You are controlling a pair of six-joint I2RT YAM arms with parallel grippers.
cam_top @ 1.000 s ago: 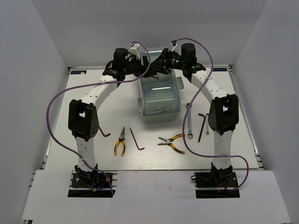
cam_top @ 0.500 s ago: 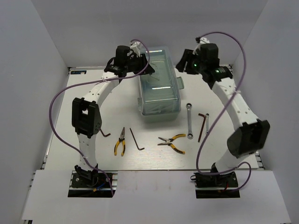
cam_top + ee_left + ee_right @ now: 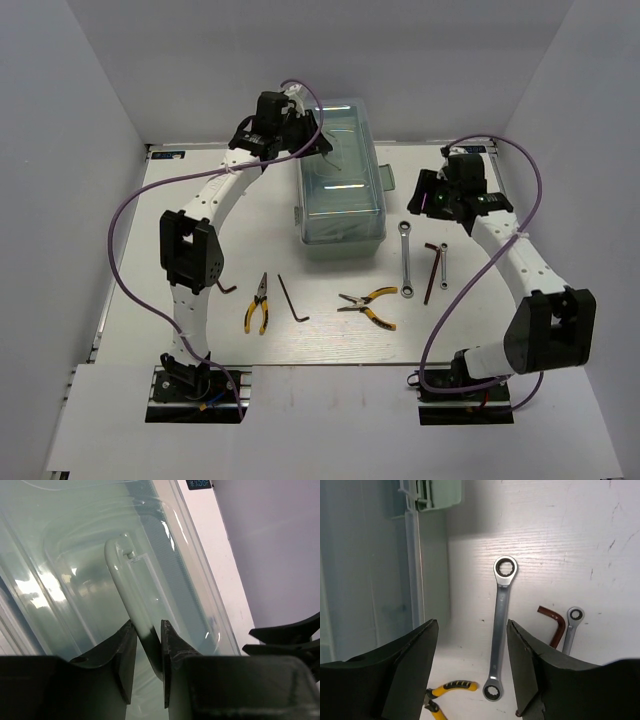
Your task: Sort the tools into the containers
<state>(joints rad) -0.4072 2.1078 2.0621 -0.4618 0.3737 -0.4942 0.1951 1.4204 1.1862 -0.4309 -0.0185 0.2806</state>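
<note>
Only blurry, unreadable label (image 3: 199,484) nr toolbox (image 3: 75,595)

Top: high behind bases (image 3: 195,382), whole table (image 3: 320,345). Left wrist: tight on toolbox handle (image 3: 125,580). Right wrist: down on silver wrench (image 3: 500,630), shared with top.
</note>
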